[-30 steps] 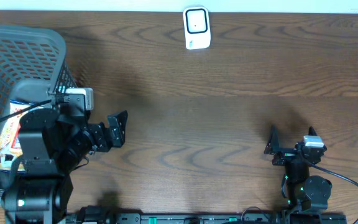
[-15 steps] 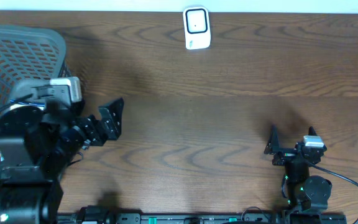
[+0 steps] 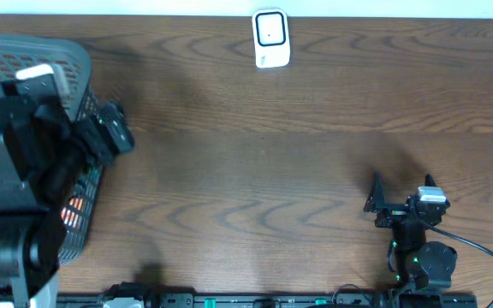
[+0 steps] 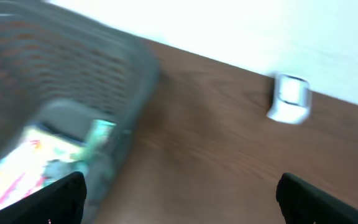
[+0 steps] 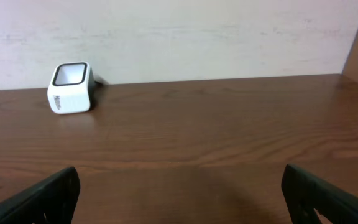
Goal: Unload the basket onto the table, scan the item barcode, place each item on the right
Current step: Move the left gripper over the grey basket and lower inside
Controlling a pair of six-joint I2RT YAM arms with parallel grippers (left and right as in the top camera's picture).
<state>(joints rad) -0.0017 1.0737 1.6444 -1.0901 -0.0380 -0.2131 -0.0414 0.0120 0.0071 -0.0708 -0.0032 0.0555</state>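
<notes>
Grey mesh basket (image 3: 77,56), left end of table (image 3: 272,171); colourful packet (image 4: 27,165) inside. Left gripper (image 3: 114,130) over basket rim, jaws spread wide, empty. Right gripper (image 3: 400,192) parked at front right, jaws likewise released, empty. White scanner (image 3: 271,38) at far edge. Step judged: reach for packet, pick-up not yet made. Next: descent into basket, jaws astride packet. Packet's heading and long axis: too blurred to tell; barcode unseen.
</notes>
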